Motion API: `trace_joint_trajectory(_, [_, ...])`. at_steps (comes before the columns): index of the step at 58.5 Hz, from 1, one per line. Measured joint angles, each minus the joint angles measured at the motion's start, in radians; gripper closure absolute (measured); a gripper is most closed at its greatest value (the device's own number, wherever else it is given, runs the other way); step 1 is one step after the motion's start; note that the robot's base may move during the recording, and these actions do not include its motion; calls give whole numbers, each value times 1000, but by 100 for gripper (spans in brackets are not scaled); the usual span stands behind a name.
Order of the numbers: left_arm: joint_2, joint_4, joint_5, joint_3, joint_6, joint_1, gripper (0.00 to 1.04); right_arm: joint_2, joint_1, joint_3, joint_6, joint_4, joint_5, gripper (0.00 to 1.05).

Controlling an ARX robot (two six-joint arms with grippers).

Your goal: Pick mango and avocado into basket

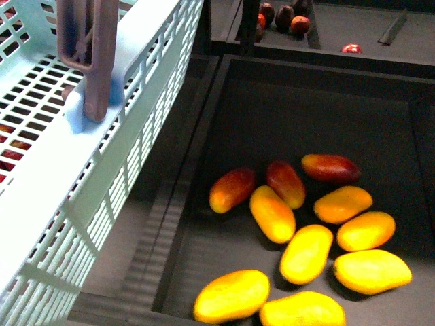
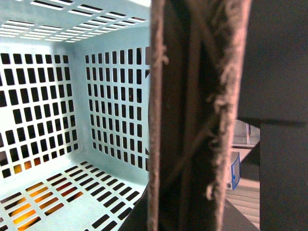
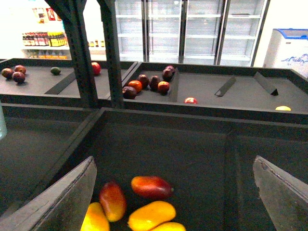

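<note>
The pale teal basket [image 1: 81, 183] hangs tilted at the left of the front view, with its brown-grey handle [image 1: 88, 47] running up out of frame. My left gripper [image 2: 187, 207] is shut on that handle [image 2: 192, 96], beside the basket's empty slotted inside [image 2: 57, 96]. Several bright yellow mangoes lie in the dark bin below, one plump mango [image 1: 231, 295] at the front. My right gripper [image 3: 173, 199] hangs open over the bin, nothing between its fingers [image 3: 62, 202]. A small dark green fruit [image 3: 56, 70] that looks like the avocado lies on the far left shelf.
Red-orange elongated mangoes [image 1: 331, 168] lie behind the yellow ones. The bin's raised wall [image 1: 204, 136] stands between basket and fruit. Behind are shelves with dark and red round fruit [image 3: 144, 84], slanted dividers [image 3: 225, 85], dark uprights [image 3: 79, 53] and glass-door fridges [image 3: 192, 29].
</note>
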Motion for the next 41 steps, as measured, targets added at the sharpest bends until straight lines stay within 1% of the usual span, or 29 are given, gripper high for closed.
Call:
trace_joint_trajectory(27, [1,1,6,1,0,2,99,0,0,0,0,-1,-3,8])
trace_joint_trajectory(36, [0,1,-27,1,9,9,99,0,0,0,0,-1,-2,8])
trace_joint_trajectory(41, [0,1,-23,1,17,6,99,0,0,0,0,-1,-1,8])
